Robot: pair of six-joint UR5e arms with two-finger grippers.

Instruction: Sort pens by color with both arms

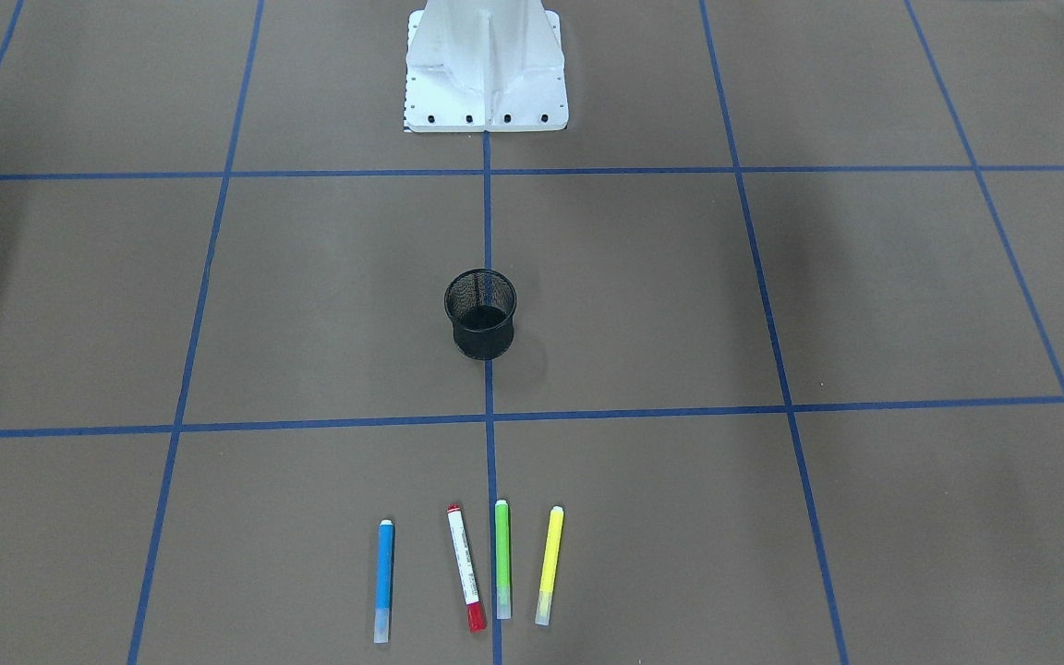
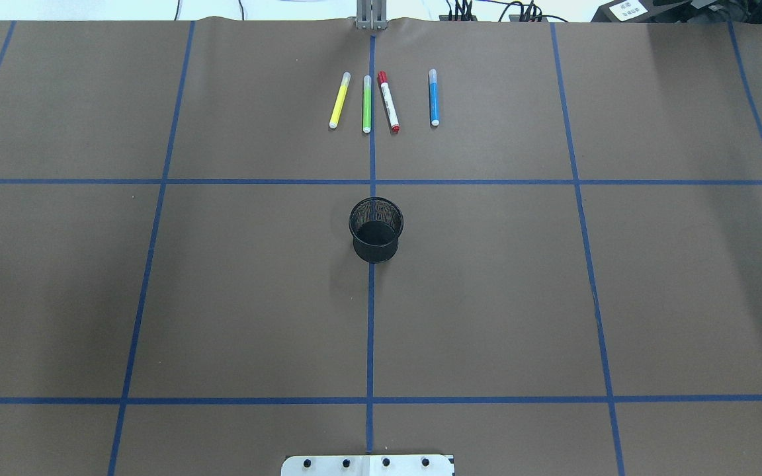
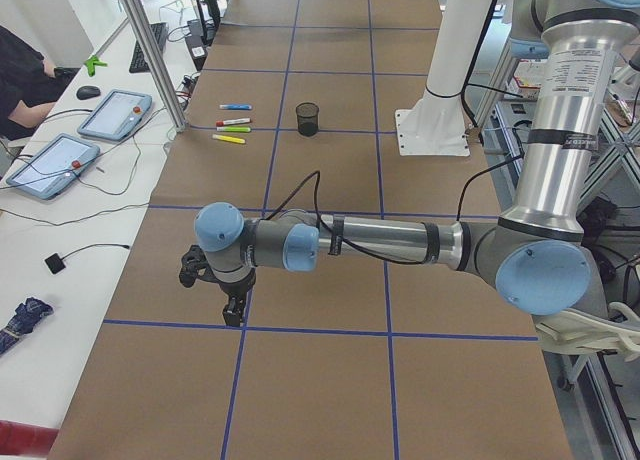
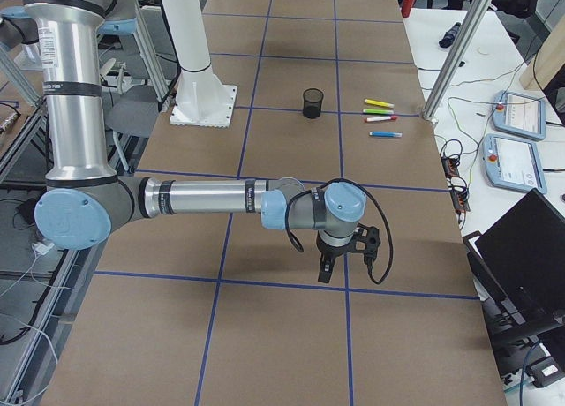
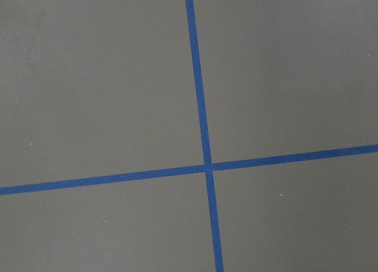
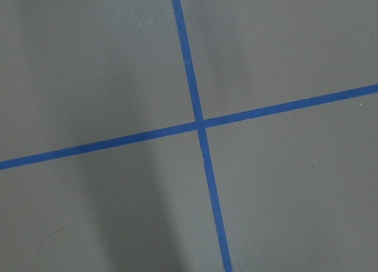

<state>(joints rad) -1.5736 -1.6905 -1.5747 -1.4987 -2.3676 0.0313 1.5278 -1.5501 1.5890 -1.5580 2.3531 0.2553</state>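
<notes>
The light is bright and even, and it comes from above. The brown paper table cover [image 2: 222, 297] looks flat and dull. In the front-facing view, wide, soft grey shadows lie on it at 9 o'clock and at 3 o'clock. The white metal pedestal base [image 1: 486, 83] at 12 o'clock is so bright that its top looks washed out. The black mesh cup [image 1: 480, 314] drops a faint shadow toward 4 o'clock. The four slim marker pens [image 1: 464, 568] show clean, strong colours. In the right wrist view a broad, soft shadow runs from 11 o'clock down to 6 o'clock. The left wrist view is evenly lit. The blue tape lines [image 5: 198, 94] look sharp in every view.
</notes>
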